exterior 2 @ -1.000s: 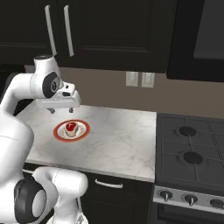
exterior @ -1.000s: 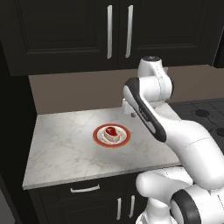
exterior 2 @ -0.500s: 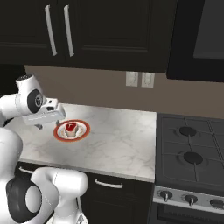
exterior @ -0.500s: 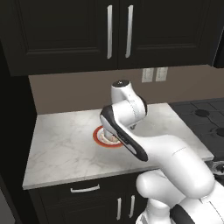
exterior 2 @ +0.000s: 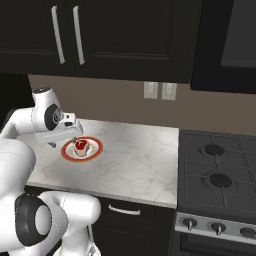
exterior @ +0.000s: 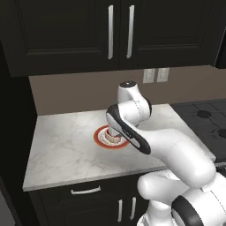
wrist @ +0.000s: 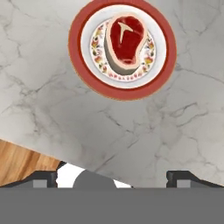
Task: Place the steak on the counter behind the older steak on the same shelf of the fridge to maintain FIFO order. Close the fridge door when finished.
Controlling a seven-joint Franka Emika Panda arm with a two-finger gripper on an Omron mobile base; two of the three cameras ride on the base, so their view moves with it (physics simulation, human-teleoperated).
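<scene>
The steak [wrist: 126, 41], a thick red cut with a cream rim, lies on a small red-rimmed plate [wrist: 78, 61] on the marble counter [wrist: 87, 122]. In the right base view the steak [exterior 2: 80, 146] sits on the plate [exterior 2: 95, 149], and my gripper [exterior 2: 62, 142] hovers just left of it, above the counter [exterior 2: 135, 155]. From the left base camera the arm covers part of the plate [exterior: 99, 137]. My gripper [wrist: 113, 178] is open, with nothing between its fingertips [wrist: 46, 178]. The fridge, its door, the shelf and the older steak are out of view.
A gas stove [exterior 2: 215, 165] adjoins the counter on the right. Dark upper cabinets [exterior: 119, 31] hang above and dark drawers [exterior 2: 125, 210] sit below. Wall outlets [exterior 2: 159, 90] are on the backsplash. The counter's front edge and wooden floor [wrist: 22, 162] show near the fingertips.
The arm swung left and down, carrying the hand from above the plate to its left side, close over the counter. Steak and plate have not moved.
</scene>
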